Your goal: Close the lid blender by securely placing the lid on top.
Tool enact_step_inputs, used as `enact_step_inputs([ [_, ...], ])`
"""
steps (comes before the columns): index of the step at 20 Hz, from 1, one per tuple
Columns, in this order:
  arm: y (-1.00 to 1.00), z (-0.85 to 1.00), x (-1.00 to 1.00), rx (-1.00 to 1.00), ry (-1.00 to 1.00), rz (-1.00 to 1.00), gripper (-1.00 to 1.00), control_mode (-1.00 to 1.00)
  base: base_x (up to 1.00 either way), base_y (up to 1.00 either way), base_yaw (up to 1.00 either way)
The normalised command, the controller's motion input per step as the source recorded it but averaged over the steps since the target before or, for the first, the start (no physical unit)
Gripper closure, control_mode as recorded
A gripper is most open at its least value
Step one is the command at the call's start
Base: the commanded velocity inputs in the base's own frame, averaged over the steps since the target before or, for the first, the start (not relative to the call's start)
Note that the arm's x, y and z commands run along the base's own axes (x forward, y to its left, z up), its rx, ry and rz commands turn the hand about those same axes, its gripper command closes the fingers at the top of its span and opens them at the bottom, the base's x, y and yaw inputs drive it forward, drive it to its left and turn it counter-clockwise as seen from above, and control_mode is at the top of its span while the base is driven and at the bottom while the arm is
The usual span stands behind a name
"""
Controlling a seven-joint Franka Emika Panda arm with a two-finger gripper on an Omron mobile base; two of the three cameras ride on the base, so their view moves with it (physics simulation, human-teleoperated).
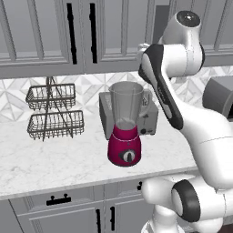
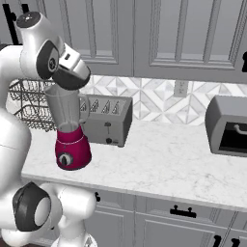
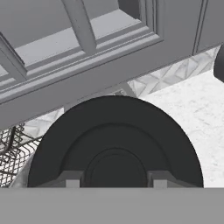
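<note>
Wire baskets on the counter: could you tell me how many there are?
2, stacked on one stand left of the blender: upper basket, lower basket.

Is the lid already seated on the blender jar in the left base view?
No: the blender jar's rim is open, and the black lid sits gripped in the tool.

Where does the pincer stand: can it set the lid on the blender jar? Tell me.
Probably yes. The pincer holds the lid near the rim of the blender, whose open top looks bare.
</note>
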Motion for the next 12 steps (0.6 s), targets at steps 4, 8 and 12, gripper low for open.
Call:
enact_step_inputs([
  [4, 0.13, -0.14, -0.08, 0.08, 0.00, 0.00, 1.00, -1.00, 0.00, 0.00, 0.00],
  [8, 0.31, -0.28, -0.01, 0.10, 0.00, 0.00, 1.00, -1.00, 0.00, 0.00, 0.00],
  [12, 0.37, -0.13, 0.06, 0.07, 0.06, -0.03, 1.00, -1.00, 0.00, 0.00, 0.00],
])
